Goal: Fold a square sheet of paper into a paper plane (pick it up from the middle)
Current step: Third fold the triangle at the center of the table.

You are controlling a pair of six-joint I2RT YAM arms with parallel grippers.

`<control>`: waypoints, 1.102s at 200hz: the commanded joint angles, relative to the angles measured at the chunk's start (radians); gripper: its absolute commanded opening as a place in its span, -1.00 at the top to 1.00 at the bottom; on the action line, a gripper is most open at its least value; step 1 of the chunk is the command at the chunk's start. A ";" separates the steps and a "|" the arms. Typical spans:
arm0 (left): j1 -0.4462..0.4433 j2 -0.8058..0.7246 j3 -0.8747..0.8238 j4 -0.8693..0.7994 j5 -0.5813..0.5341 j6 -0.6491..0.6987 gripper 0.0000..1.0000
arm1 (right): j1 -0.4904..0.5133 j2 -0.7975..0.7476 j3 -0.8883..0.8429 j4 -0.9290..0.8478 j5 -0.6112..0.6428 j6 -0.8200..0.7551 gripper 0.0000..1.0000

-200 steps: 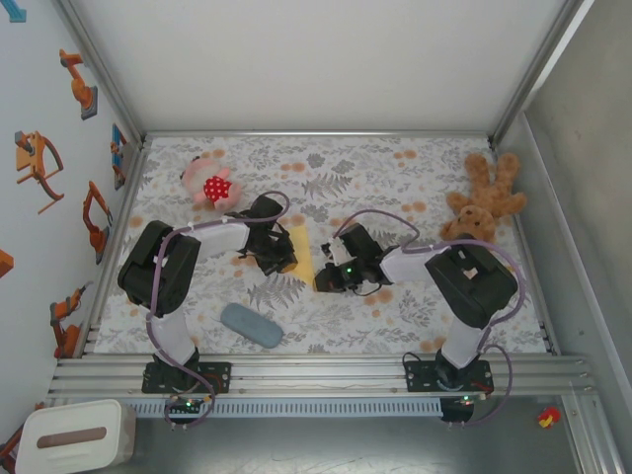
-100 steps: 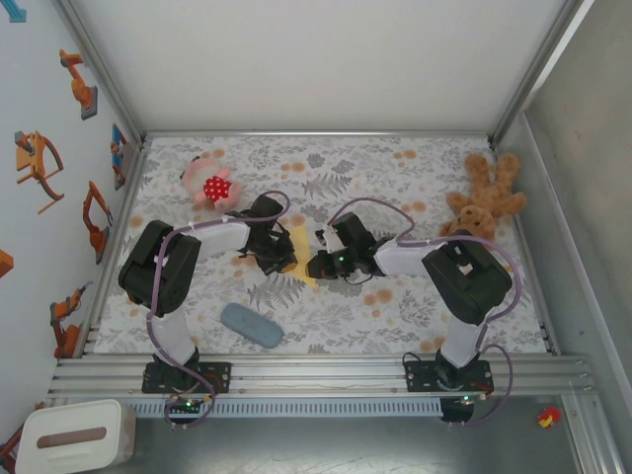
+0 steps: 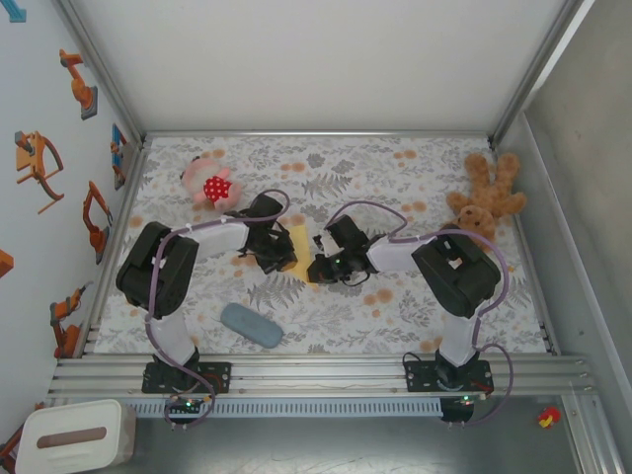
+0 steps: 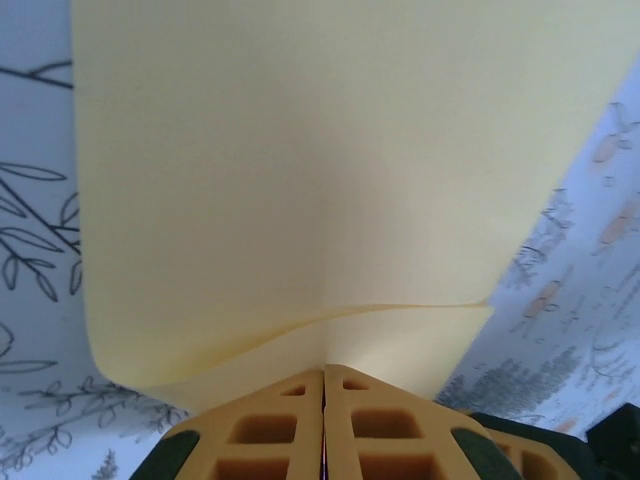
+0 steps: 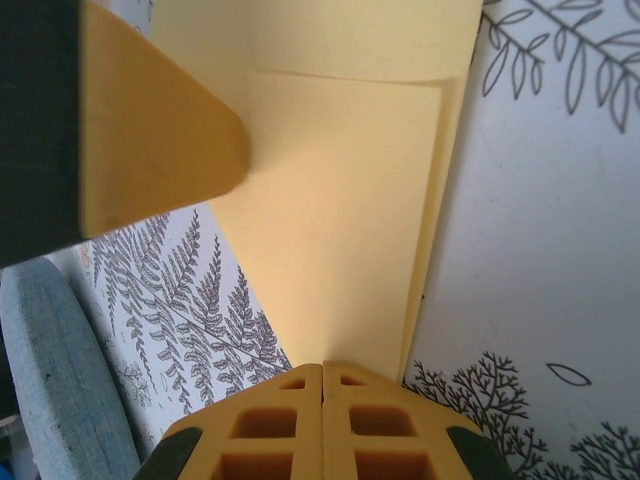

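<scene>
- We see a table (image 3: 415, 306) covered with a grey and orange floral cloth, closed in by white walls and a metal frame.
- The two black arms reach inward from the near rail, and their wrists meet near the middle of the cloth.
- A brown teddy bear (image 3: 484, 202) lies at the far right corner, well away from both arms.
- A grey-blue oblong pad (image 3: 251, 325) lies on the near left part of the cloth, beside the left arm's base link. In the right wrist view it (image 5: 50, 370) sits at the lower left.
- A pink soft toy (image 3: 207, 183) with a red dotted patch lies at the far left.
- The square sheet of paper (image 3: 300, 247) lies flat on the cloth between the two wrists, as a narrow yellow strip from above.
- In the left wrist view the paper (image 4: 300, 180) is doubled over, and its upper layer ends in a curled edge just ahead of the fingers.
- In the right wrist view the folded paper (image 5: 340, 220) shows two layers, with the top one set back from the lower one along the right side.
- The left gripper (image 4: 323, 372) has its jaws pressed together, with the tip at the curled edge. We cannot tell whether any paper is caught between them.
- The right gripper (image 5: 323, 366) also has its jaws together, and its tip sits at the near edge of the paper.
- One orange finger (image 5: 150, 140) of the left gripper reaches over the paper's left side in the right wrist view.
</scene>
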 commanded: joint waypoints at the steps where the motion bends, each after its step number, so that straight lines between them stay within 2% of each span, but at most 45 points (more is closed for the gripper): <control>1: -0.015 -0.098 -0.010 0.062 -0.009 0.059 0.85 | 0.003 0.038 -0.001 -0.120 0.107 -0.023 1.00; 46: -0.054 -0.148 -0.132 0.234 0.034 0.037 0.85 | 0.002 0.046 0.005 -0.152 0.116 -0.021 1.00; 98: -0.069 -0.115 -0.193 0.311 0.052 0.025 0.93 | 0.002 0.050 0.006 -0.160 0.114 -0.018 1.00; 220: -0.067 -0.044 -0.233 0.330 0.014 0.039 0.96 | 0.004 0.076 0.008 -0.201 0.137 0.002 1.00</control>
